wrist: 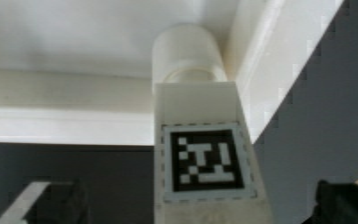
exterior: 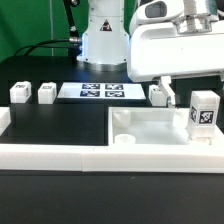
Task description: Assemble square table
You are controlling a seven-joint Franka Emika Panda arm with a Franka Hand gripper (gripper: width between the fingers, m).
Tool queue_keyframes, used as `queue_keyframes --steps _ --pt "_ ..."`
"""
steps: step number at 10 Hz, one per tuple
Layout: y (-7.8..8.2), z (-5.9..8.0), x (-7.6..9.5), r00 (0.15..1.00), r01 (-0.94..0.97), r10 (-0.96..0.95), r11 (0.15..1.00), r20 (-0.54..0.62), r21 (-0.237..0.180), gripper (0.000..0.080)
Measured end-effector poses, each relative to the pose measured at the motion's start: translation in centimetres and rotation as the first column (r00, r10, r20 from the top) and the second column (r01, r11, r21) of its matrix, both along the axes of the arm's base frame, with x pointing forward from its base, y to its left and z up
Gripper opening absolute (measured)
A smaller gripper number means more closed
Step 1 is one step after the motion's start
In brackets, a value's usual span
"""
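Observation:
The white square table top (exterior: 150,128) lies rim-up at the front of the exterior view's right. A tagged white leg block (exterior: 203,112) stands upright at its near right corner. In the wrist view this leg (wrist: 202,130) runs from between my fingers to the top's corner (wrist: 247,40). My gripper (exterior: 195,100) hangs over it and is open. Its dark fingertips (wrist: 34,203) stand on either side of the leg with gaps, touching nothing. Another leg (exterior: 157,95) lies just behind the top. Two more legs (exterior: 18,93) (exterior: 47,93) lie at the left.
The marker board (exterior: 100,91) lies at the back middle, in front of the robot base (exterior: 103,40). The low white border wall (exterior: 50,156) runs along the front and the left side (exterior: 3,122).

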State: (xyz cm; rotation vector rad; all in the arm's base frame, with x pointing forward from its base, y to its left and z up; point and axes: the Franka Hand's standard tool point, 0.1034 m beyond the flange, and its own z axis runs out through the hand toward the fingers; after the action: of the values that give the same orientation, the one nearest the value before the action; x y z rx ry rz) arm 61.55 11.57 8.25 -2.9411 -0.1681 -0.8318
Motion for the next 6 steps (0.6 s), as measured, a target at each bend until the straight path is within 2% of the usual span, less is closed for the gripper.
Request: queue_keyframes --steps 6 --pt "0.00 0.00 0.00 1.000 -0.003 0.003 1.000 0.000 -0.002 0.0649"
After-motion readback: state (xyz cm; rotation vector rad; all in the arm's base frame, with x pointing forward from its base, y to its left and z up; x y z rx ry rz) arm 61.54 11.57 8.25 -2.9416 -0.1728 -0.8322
